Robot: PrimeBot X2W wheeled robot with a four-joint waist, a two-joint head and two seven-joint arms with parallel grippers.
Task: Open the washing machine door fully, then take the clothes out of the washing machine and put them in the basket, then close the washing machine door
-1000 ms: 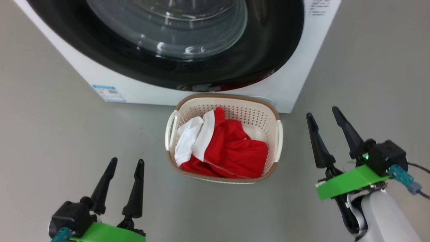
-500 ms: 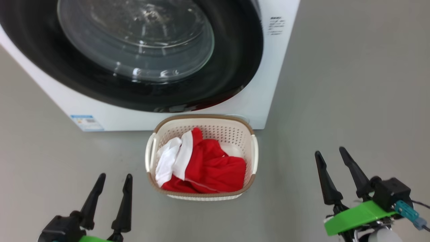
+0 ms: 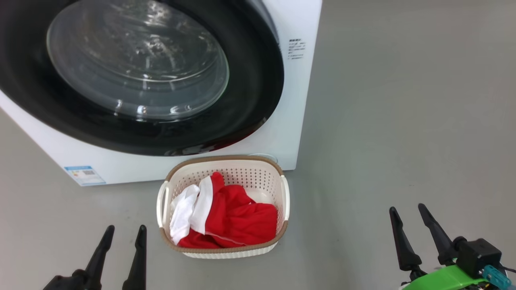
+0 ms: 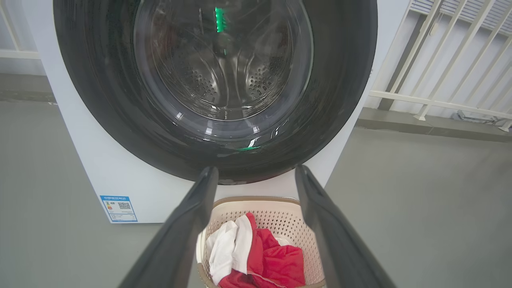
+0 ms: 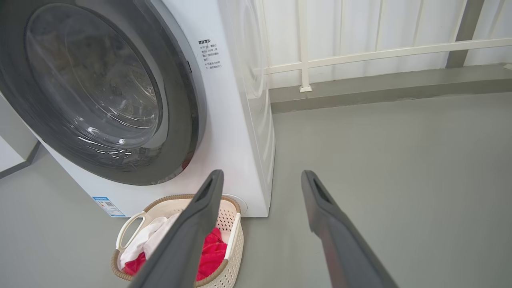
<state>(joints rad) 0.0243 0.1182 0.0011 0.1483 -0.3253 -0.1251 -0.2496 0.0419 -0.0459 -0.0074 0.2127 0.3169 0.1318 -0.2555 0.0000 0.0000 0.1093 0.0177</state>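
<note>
Soft, even light fills the scene; bright glints streak the glass of the washing machine door, shadows lie faint on the grey floor, wrist views bow at the edges.

High head, low wrists — common basket

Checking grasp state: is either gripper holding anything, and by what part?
Nothing held: left gripper and right gripper are open and empty; clothes lie in basket.

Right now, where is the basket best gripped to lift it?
Probably by the left white side handle of the basket, coming from above on that side: the loop stands off the wall, leaving a gap for one finger, while the clothes fill the inside.
</note>
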